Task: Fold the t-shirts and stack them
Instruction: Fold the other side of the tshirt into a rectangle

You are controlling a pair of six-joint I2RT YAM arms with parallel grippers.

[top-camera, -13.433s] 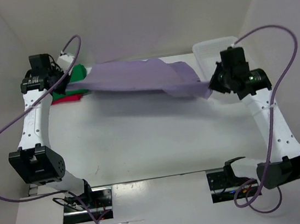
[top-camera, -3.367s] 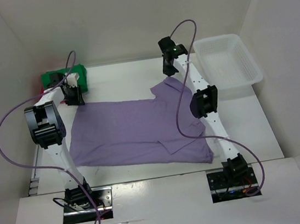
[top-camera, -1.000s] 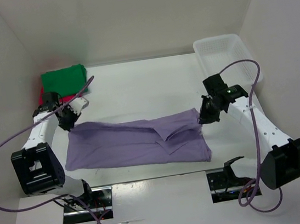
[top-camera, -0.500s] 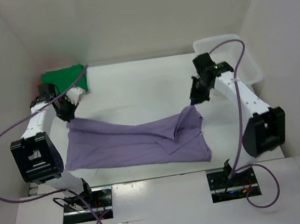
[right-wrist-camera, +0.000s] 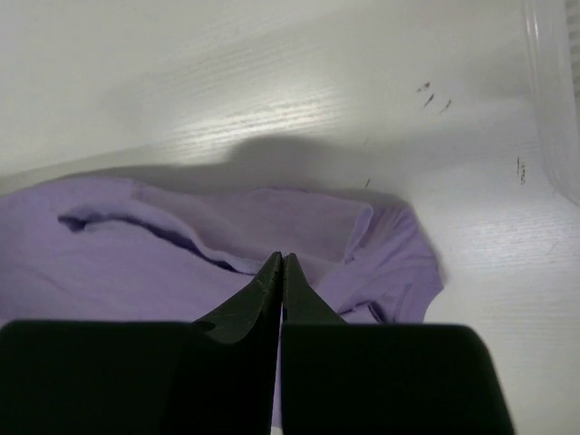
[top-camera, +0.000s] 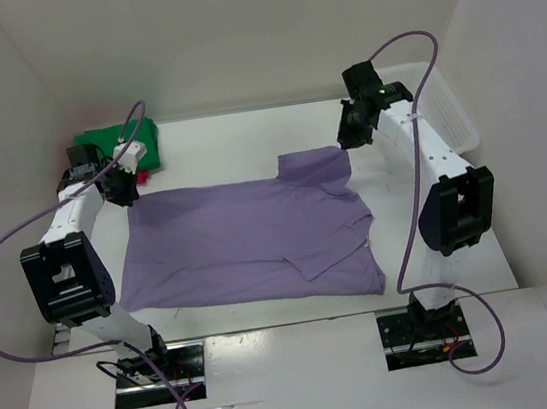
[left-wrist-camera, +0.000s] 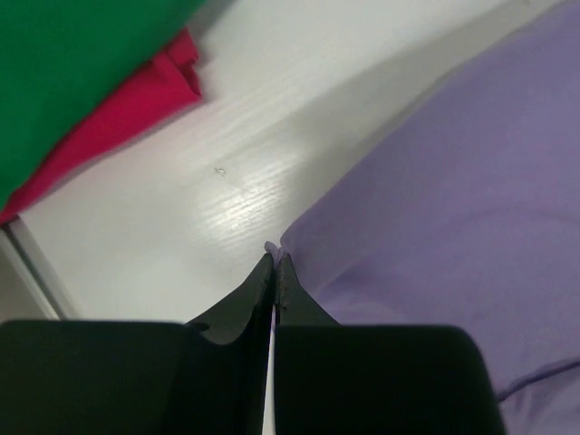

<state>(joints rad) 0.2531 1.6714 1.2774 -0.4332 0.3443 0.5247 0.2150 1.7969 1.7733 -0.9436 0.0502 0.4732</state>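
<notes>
The lavender t-shirt (top-camera: 248, 238) lies spread out across the middle of the table. My left gripper (top-camera: 123, 191) is shut on its far left corner, and a sliver of purple cloth (left-wrist-camera: 453, 181) shows at the tips (left-wrist-camera: 275, 258). My right gripper (top-camera: 345, 142) is shut on the far right sleeve edge, where the cloth (right-wrist-camera: 136, 245) bunches in a fold at its tips (right-wrist-camera: 280, 258). The green t-shirt (top-camera: 114, 140) lies folded at the back left on top of the red t-shirt (top-camera: 145, 175). Both show in the left wrist view, the green one (left-wrist-camera: 72, 63) above the red one (left-wrist-camera: 127, 113).
A white plastic basket (top-camera: 459, 119) stands at the back right, just beyond the right arm, and its wall (right-wrist-camera: 553, 91) shows in the right wrist view. White walls close in the table on the left, back and right.
Both grippers have moved toward the back of the table, pulling the lavender shirt's far edge with them. The shirt has gone from a bunched, sagging band to a flat spread.
</notes>
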